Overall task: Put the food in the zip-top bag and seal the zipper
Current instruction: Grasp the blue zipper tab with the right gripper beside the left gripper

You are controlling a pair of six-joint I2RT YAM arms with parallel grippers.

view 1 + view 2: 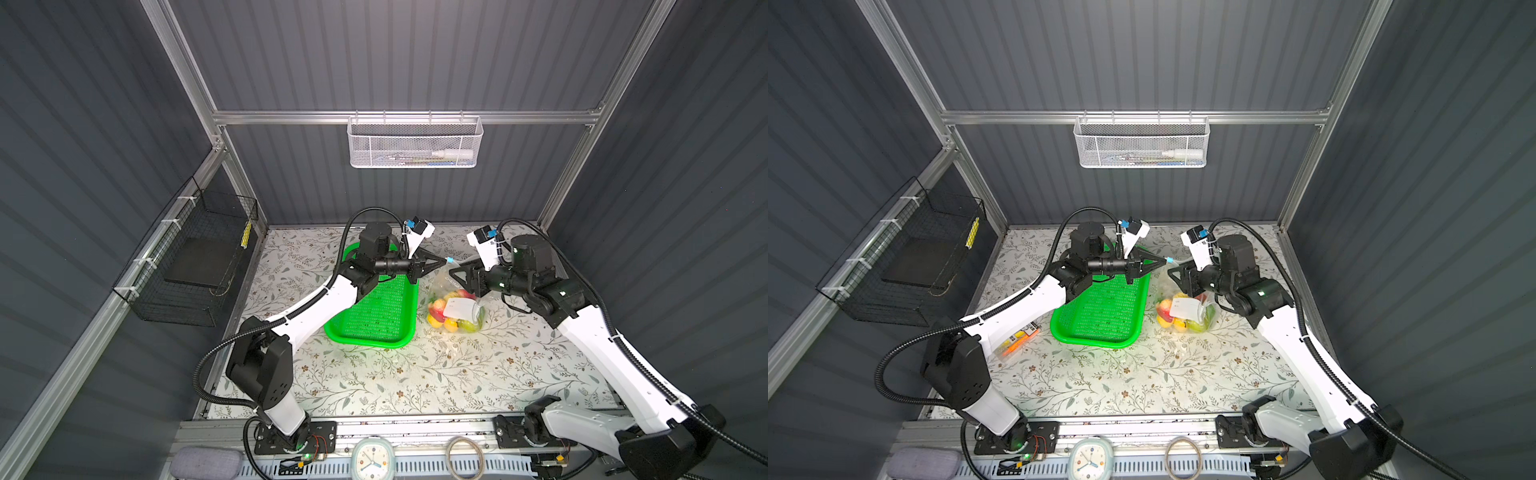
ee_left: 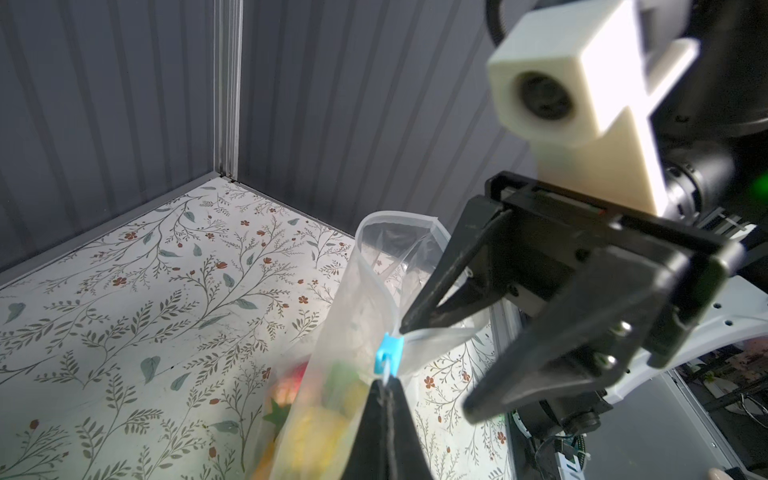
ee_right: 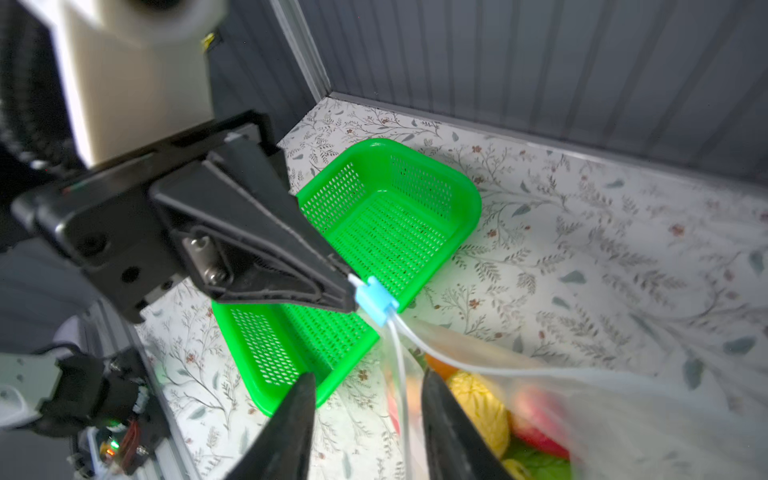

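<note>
At centre frame: left claw clamped on zipper end, just beside blue slider.
Opposite, right claw gaping, empty; zip-top bag, food inside, right of green basket. Limp, slick film; likely best held by the stiffer zipper strip.

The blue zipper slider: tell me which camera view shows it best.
The right wrist view: the slider sits large and sharp mid-frame, just beyond the left gripper, which is shut on the zipper end. The left wrist view shows it smaller; in both top views it is only a tiny blue speck.
</note>
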